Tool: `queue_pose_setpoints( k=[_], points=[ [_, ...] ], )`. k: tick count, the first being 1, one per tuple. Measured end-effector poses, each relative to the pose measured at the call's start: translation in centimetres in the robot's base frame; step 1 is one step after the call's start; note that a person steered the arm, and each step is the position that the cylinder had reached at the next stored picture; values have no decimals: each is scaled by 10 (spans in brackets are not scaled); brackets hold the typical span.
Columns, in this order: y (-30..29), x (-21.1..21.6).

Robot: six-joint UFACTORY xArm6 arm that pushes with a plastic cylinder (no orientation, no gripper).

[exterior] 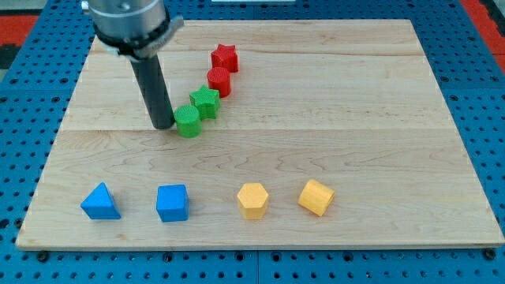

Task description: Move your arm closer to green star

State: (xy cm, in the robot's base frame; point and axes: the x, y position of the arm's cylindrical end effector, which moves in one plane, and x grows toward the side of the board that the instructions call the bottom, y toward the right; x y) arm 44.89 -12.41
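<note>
The green star (206,102) lies on the wooden board (355,118), left of centre toward the view's top. A round green block (188,122) touches it at its lower left. My tip (163,125) rests on the board right beside the round green block's left side, a short way left and below the green star. The rod rises from it toward the view's top left.
A red round block (219,81) and a red star (224,57) continue the diagonal line above the green star. Along the view's bottom lie a blue triangle (100,202), a blue cube (172,203), a yellow hexagon (252,199) and a yellow cube (316,197).
</note>
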Motion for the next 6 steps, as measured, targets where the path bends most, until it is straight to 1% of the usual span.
queue_pose_setpoints(
  k=[1, 2, 3, 4, 6],
  points=[
    [30, 13],
    [31, 14],
    [-40, 0],
    [-17, -37],
    [-7, -38]
  ],
)
